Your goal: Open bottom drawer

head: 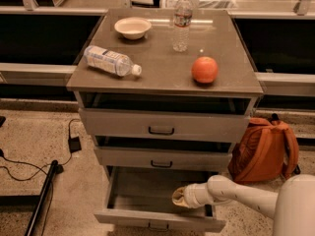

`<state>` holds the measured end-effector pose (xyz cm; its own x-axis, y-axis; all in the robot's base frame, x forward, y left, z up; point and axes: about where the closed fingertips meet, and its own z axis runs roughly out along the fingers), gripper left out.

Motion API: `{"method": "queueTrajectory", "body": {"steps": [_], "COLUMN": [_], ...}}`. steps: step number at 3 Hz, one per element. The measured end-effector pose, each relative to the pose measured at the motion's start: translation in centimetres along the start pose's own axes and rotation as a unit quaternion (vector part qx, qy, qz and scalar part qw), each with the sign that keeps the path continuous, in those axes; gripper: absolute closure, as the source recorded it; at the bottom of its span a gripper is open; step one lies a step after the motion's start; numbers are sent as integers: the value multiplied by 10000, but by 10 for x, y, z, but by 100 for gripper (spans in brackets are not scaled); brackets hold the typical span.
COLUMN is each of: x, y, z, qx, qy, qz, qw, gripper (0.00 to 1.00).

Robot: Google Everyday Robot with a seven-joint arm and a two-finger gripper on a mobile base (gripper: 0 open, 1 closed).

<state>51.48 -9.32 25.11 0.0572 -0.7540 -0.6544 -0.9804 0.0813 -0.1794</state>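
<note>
On the floor at the far left, dark cables (22, 166) trail across the speckled surface, with a small black adapter (75, 144) at the end of one lead and a black pole (42, 200) slanting toward the lower edge.

The grey cabinet (162, 73) stands in the middle. On the left of its top a clear plastic bottle (109, 60) lies on its side, cap pointing right. Behind it sits a pale bowl (132, 27). Further right a second bottle (181, 21) stands upright near the back, and an orange (204, 69) rests toward the front right, well apart from both bottles.

Below the top, the top drawer (197, 127) sits slightly forward with a dark gap above it, and the middle drawer (197, 160) is likewise out a little. The bottom drawer (123, 218), lowest of the three, is drawn out much further than the others, its grey inside showing and its front close to the lower edge of the view.

The gripper (180, 197) lies inside that drawer, over the right part of its floor, just behind the front panel, and it is closing. The pale arm (236, 193) runs from it to the right, over the drawer's right side, to the robot's white body (298, 205) in the lower right corner.

An orange backpack (263, 149) sits on the floor just beside the cabinet's right side
</note>
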Motion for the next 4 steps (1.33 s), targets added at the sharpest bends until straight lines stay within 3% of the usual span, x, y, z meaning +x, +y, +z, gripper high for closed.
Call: {"method": "queueTrajectory", "body": {"steps": [1, 2, 4], "x": [28, 50, 42], "y": [-12, -12, 28], "z": [27, 55, 83], "qx": [98, -31, -771], "qy": [96, 121, 54], "qz": [249, 498, 422], "qw": [9996, 9987, 9961], "gripper": [100, 100, 100]}}
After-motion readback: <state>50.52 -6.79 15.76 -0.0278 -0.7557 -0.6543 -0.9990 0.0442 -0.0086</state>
